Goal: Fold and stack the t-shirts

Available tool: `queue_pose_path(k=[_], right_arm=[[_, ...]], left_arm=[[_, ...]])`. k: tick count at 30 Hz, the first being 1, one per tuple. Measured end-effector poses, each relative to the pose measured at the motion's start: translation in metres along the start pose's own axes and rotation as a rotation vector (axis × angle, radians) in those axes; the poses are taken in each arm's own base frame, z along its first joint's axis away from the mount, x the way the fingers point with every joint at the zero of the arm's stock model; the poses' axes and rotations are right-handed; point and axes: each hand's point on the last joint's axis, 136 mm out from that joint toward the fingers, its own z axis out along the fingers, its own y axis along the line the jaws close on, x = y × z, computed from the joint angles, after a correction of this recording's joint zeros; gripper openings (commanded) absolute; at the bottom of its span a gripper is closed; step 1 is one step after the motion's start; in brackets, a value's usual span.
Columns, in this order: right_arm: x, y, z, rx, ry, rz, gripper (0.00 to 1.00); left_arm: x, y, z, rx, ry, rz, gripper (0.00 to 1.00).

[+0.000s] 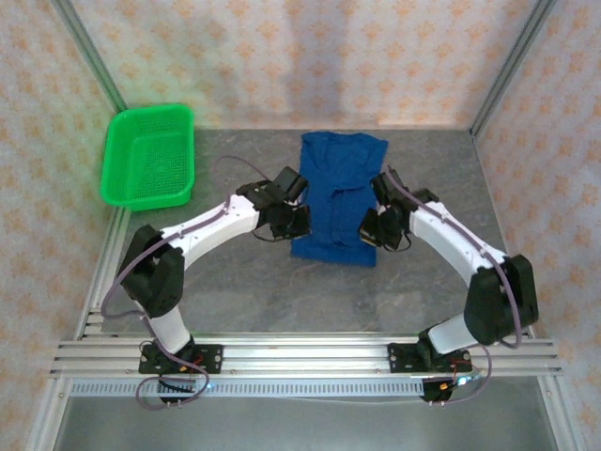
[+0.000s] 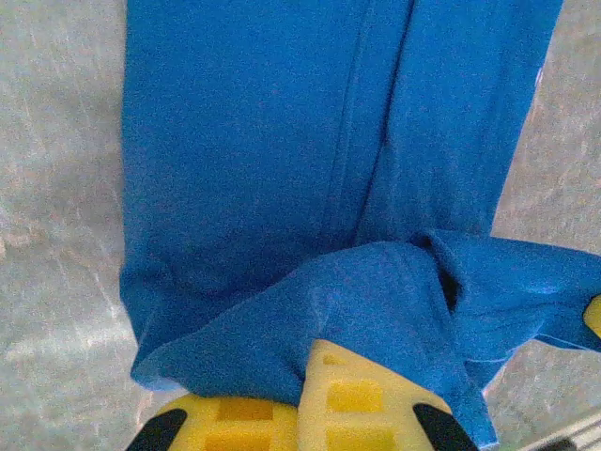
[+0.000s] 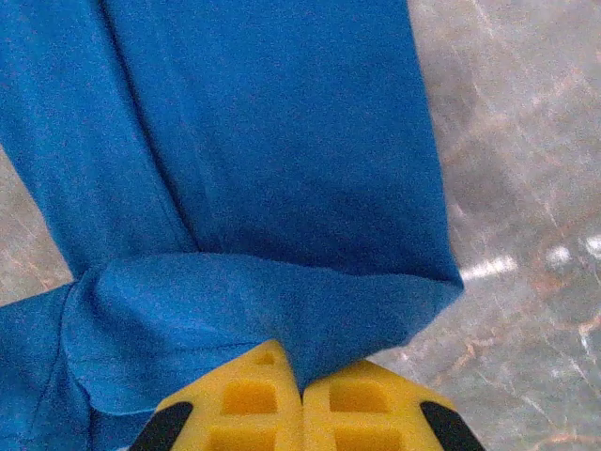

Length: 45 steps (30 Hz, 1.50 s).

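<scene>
Left gripper [image 2: 302, 376] and right gripper [image 3: 302, 383] each pinch a side edge of my t-shirt [image 1: 340, 174], lying lengthwise away from me.

walls [image 1: 310, 56]: pale floral panels | table [image 1: 282, 291]: grey, perhaps stone-look | frame [image 1: 310, 355]: aluminium rails

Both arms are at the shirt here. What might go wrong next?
Both jaws are shut on small pinches at the shirt's side edges, so a pinch may slip out on a lift. The cloth bunches unevenly by the left jaws, so the fold may come out crooked. If the arms move unevenly, the shirt could skew on the table.
</scene>
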Motion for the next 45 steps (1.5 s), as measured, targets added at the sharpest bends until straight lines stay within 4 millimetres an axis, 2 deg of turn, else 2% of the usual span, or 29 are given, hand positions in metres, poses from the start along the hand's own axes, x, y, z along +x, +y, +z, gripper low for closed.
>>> queue_pose_path(k=[5,11,18,27,31,32,34,35,37,39,42,45], right_arm=[[-0.037,0.008,0.005,0.006,-0.017,-0.014,0.00],[-0.063,0.010,0.017,0.027,-0.007,-0.034,0.00],[-0.074,0.005,0.029,0.057,0.017,-0.042,0.00],[-0.079,-0.003,0.055,0.097,0.067,-0.031,0.00],[-0.086,-0.006,0.064,0.108,0.076,-0.016,0.00],[-0.089,-0.006,0.066,0.110,0.076,-0.011,0.03],[-0.096,-0.006,0.070,0.110,0.075,0.005,0.15],[-0.101,-0.005,0.073,0.107,0.073,0.018,0.20],[-0.111,-0.002,0.078,0.095,0.067,0.038,0.33],[-0.124,0.006,0.079,0.073,0.049,0.054,0.39],[-0.141,0.021,0.068,0.028,-0.002,0.057,0.47],[-0.153,0.037,0.044,-0.028,-0.076,0.048,0.49]], left_arm=[[-0.035,0.007,0.004,-0.018,-0.024,-0.017,0.00],[-0.065,0.009,0.016,-0.036,-0.030,-0.017,0.00],[-0.082,0.002,0.037,-0.048,-0.013,0.007,0.00],[-0.097,0.008,0.058,-0.060,0.017,-0.010,0.00],[-0.107,0.004,0.068,-0.049,0.024,-0.002,0.00],[-0.109,0.002,0.071,-0.042,0.029,0.002,0.00],[-0.113,0.000,0.078,-0.038,0.033,0.003,0.03],[-0.115,0.000,0.081,-0.037,0.035,0.002,0.08],[-0.119,-0.001,0.085,-0.031,0.041,-0.002,0.23],[-0.127,-0.002,0.086,-0.020,0.037,-0.012,0.39],[-0.147,-0.009,0.069,0.013,0.000,-0.033,0.51],[-0.174,-0.025,0.036,0.073,-0.077,-0.042,0.57]])
